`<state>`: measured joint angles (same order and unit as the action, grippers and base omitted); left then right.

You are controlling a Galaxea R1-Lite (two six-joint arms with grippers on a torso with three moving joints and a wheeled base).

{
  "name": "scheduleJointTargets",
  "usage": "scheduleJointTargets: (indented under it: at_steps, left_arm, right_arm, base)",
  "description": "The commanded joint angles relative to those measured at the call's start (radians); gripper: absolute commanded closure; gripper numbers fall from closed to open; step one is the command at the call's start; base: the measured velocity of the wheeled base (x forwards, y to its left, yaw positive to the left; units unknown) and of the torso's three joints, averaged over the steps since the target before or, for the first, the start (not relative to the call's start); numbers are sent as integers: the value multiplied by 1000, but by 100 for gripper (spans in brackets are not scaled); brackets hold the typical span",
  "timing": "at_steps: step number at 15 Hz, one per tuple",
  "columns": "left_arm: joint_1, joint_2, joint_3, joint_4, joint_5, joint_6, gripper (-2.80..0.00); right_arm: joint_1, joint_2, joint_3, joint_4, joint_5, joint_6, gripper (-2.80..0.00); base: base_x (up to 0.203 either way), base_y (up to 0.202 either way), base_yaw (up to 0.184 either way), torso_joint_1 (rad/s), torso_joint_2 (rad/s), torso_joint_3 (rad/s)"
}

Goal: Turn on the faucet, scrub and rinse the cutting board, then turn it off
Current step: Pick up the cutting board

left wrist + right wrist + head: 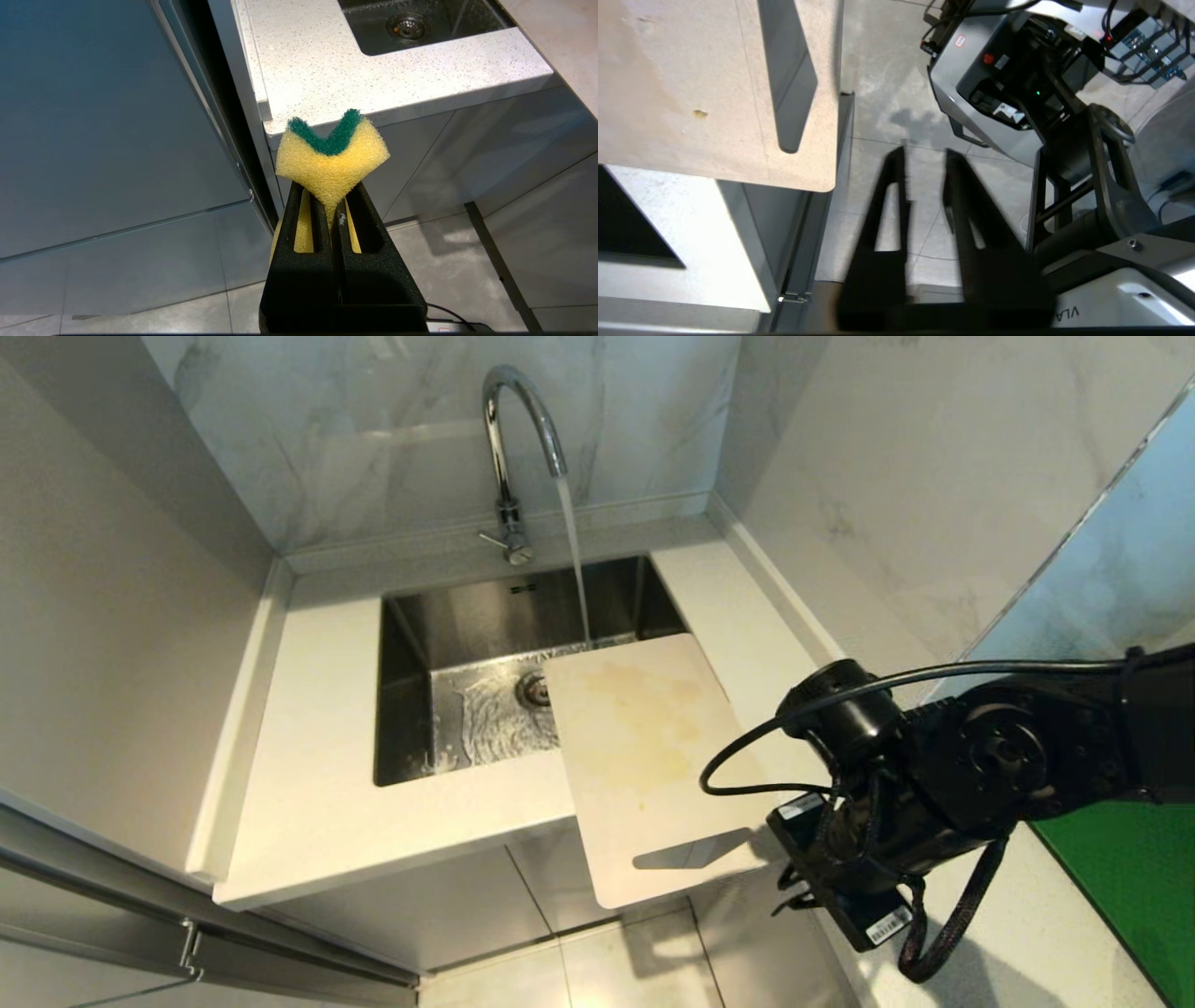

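Observation:
The chrome faucet (513, 420) is running, and its stream (574, 560) falls into the sink just past the far edge of the cutting board (644, 747). The cream board, stained yellowish, lies on the counter to the right of the sink. It overhangs both the sink and the counter's front edge, slot handle (695, 851) nearest me. My right arm (934, 775) reaches in beside that handle end. In the right wrist view the board (691, 84) lies to one side, and the right gripper (924, 158) is open and empty over the floor. My left gripper (332, 191) is shut on a yellow-and-green sponge (331, 158), held higher than the counter top.
The steel sink (401, 709) is set in a pale counter (317, 784) between marble walls. A green board (1130, 877) lies on the counter at far right. Grey cabinet fronts and tiled floor lie below. My own base (994, 84) shows in the right wrist view.

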<state>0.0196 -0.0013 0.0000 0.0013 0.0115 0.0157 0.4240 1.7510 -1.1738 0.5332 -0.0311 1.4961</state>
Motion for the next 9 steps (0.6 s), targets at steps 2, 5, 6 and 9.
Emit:
scheduleJointTargets:
  at_steps: [2, 5, 6, 9]
  left_arm:
    - [0, -3, 1, 0, 1, 1, 0]
    - [0, -3, 2, 0, 1, 0, 0]
    - [0, -3, 1, 0, 1, 0, 0]
    - [0, -3, 1, 0, 1, 0, 0]
  right_arm:
    - [6, 79, -36, 8, -2, 20, -280]
    - [7, 126, -103, 69, -1, 32, -280]
    - [18, 144, -127, 85, -1, 41, -280]
    - [48, 217, -193, 113, -1, 51, -280]
  base:
    - [0, 0, 0, 0, 0, 0]
    - [0, 0, 0, 0, 0, 0]
    - [0, 0, 0, 0, 0, 0]
    - [0, 0, 0, 0, 0, 0]
